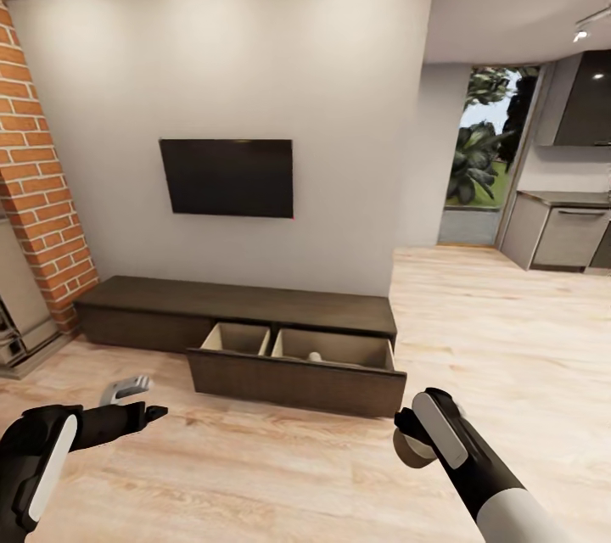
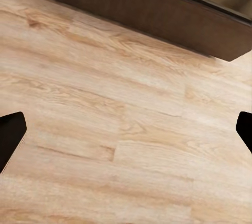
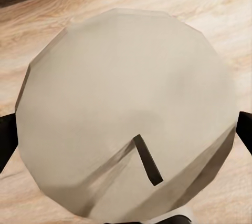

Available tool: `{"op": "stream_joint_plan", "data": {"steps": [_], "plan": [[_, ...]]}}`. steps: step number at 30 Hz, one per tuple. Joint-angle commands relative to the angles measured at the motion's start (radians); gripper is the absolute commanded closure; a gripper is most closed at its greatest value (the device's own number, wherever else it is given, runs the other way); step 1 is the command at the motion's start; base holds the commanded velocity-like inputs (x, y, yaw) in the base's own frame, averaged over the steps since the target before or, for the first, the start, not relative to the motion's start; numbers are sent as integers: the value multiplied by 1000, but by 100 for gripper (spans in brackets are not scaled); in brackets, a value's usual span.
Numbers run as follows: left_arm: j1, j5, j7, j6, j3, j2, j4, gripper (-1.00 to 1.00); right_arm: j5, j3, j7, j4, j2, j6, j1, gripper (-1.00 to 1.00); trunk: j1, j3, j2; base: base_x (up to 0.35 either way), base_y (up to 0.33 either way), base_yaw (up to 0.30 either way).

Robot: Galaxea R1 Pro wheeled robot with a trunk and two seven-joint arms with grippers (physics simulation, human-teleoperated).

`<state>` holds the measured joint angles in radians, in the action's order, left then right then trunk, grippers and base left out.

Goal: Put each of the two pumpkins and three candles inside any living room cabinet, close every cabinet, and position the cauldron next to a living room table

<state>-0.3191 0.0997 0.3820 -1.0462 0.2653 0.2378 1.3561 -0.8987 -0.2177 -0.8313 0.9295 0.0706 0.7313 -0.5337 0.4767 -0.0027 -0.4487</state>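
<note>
At the lower right of the head view the right gripper (image 1: 411, 439) is closed around a pale candle (image 1: 416, 450); in the right wrist view that candle (image 3: 126, 113) sits between the two dark fingertips (image 3: 7, 140), its flat top and short dark wick facing the camera. At the lower left of the head view the left gripper (image 1: 155, 413) hangs over bare floor (image 1: 280, 475), and the left wrist view shows its fingertips (image 2: 10, 134) at the two frame edges, spread wide with nothing between them. The cabinet (image 1: 238, 305) runs along the white wall in the middle of the head view, below a dark TV (image 1: 227, 177). Its drawer (image 1: 297, 382) is pulled out toward the robot, showing two beige compartments; a small pale object (image 1: 314, 356) lies in the right one, too small to identify. The drawer front (image 2: 147, 13) also crosses the top of the left wrist view. A brick column (image 1: 34, 178) stands at the left edge, and kitchen units (image 1: 568, 233) at the far right.
</note>
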Motion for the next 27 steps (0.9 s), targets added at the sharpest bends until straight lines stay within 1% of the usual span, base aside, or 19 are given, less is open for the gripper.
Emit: {"op": "stream_joint_plan", "data": {"steps": [1, 4, 7, 15, 20, 27], "plan": [[0, 0, 0, 0, 0, 0, 0, -100, 2, 1, 0, 0, 0, 0, 0, 100, 0, 0, 0, 252, 254, -191], [0, 0, 0, 0, 0, 0, 0, -100, 1, 2, 0, 0, 0, 0, 0, 100, 0, 0, 0, 270, 228, -179], [0, 0, 0, 0, 0, 0, 0, -100, 1, -1, 1, 1, -1, 0, 0, 100, 0, 0, 0, 301, 146, -55], [0, 0, 0, 0, 0, 0, 0, -100, 8, -8, 3, -3, -3, -1, 0, 100, 0, 0, 0, 326, 84, -6], [0, 0, 0, 0, 0, 0, 0, -100, 13, -24, 3, -4, -12, -1, 0, 100, 0, 0, 0, 324, 117, 0], [0, 0, 0, 1, 0, 0, 0, -100, 5, -26, 2, -3, -16, 0, 0, 100, 0, 0, 0, 326, 90, 0]]}}
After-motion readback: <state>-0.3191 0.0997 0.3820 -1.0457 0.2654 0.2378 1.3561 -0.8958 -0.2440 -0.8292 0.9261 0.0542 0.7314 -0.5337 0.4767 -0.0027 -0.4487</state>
